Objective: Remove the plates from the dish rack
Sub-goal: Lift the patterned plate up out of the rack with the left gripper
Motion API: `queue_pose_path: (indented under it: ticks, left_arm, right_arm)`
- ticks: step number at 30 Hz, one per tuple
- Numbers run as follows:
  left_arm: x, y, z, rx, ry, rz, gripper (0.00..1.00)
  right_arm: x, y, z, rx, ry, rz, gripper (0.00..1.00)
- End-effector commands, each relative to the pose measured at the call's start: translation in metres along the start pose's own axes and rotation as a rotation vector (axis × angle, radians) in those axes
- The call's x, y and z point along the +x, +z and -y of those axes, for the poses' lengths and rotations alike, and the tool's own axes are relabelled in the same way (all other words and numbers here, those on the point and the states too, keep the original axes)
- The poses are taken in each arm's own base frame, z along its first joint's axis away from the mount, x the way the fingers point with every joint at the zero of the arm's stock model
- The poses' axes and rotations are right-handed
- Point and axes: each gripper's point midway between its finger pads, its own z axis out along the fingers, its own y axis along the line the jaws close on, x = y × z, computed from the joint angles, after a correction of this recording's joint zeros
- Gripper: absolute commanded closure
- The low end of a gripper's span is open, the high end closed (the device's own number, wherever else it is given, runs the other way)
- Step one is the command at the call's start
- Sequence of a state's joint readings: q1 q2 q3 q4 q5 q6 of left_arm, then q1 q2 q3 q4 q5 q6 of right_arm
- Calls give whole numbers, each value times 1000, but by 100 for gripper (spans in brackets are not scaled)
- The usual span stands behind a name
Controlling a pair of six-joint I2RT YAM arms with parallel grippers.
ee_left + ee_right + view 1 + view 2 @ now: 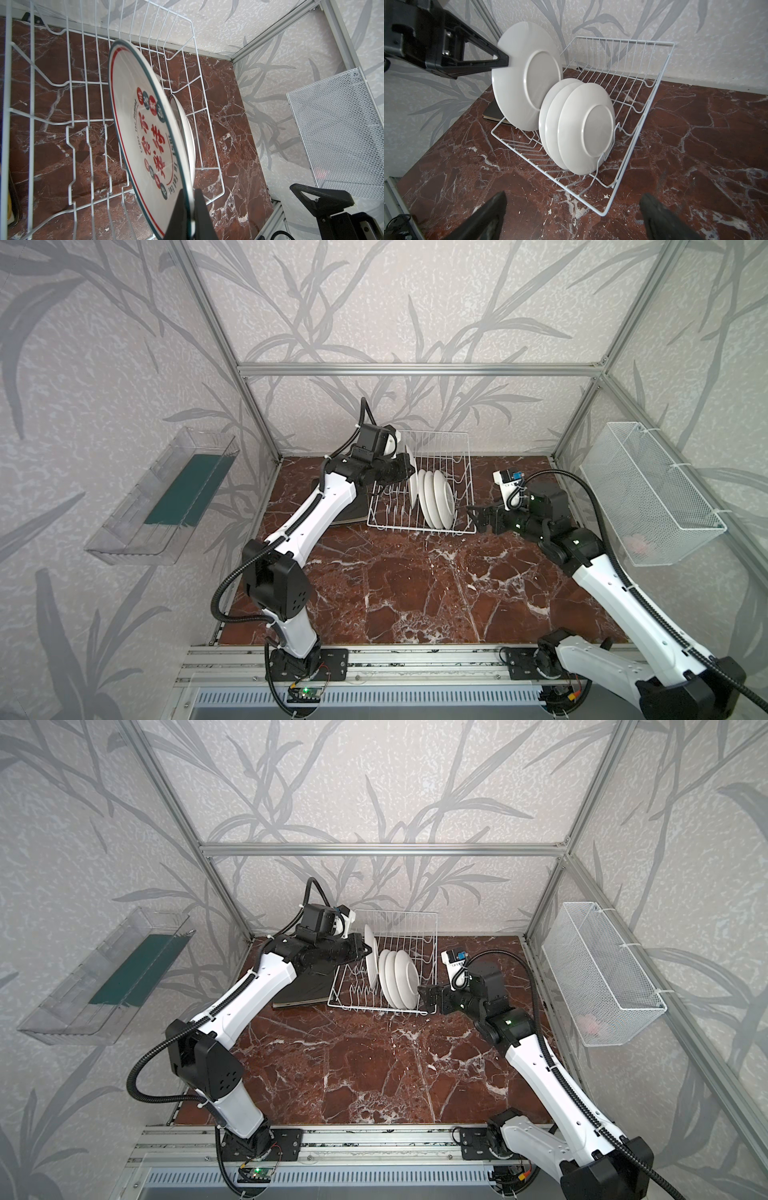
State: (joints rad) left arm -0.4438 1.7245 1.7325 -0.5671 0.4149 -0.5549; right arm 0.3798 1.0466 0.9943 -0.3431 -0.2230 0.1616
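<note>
Now: left end effector (pixel 505 61) is clamped tight on the upper rim of one round plate (pixel 527 83), one finger on each face. The left wrist view shows the red and teal printed face; the plain white back is turned toward the right arm. The plate stands on edge over the left end of the dish rack (pixel 432 443), higher than its neighbours. Its lower edge looks low among the wires, and whether it has cleared the prongs I cannot tell.

- Three more round plates (pixel 583 133) lean together just beside it, backs toward the right arm.
- A black rectangular thing lies flat on the counter (pixel 415 585), just left of the rack and under the left arm.
- Right end effector (pixel 573 216) is spread wide and empty, well above the counter by the rack's front right corner.

Step judged: lifting this plate out.

- Lift along the plate's own plane until the lower edge is above the side wires; only then carry it left.
- Avoid twisting early, since the neighbouring plate is close.
- A rim pinch is thin and the glaze slippery, so move slowly.
- The rack is light; the right arm could steady it.
</note>
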Motion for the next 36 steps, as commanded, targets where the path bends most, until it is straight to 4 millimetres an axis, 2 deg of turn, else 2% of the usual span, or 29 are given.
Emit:
queue_pose_path:
  ticks: [1,9,13,16,23,27,36]
  left_arm:
    - [-30,-41,35,65,92,140,100]
    - [-45,-70,48,53,257,221,100]
    - [-45,-82,55,43,384,246,100]
    - [-45,-93,56,6,509,287,100]
    - [-53,-121,43,-163,741,414,100]
    - [-38,-126,53,-141,917,399,100]
    - [3,-116,42,-247,1316,263,100]
  right_arm:
    - [-8,0,-7,-30,1,23,1]
    - [-20,-3,-14,-64,34,34,1]
    - [-28,-5,-19,-85,59,44,1]
    - [-34,-6,-23,-104,69,54,1]
    - [-52,-6,-27,-133,145,53,1]
    - [-68,-7,-32,-171,216,60,1]
    - [-105,-9,-45,-233,299,68,1]
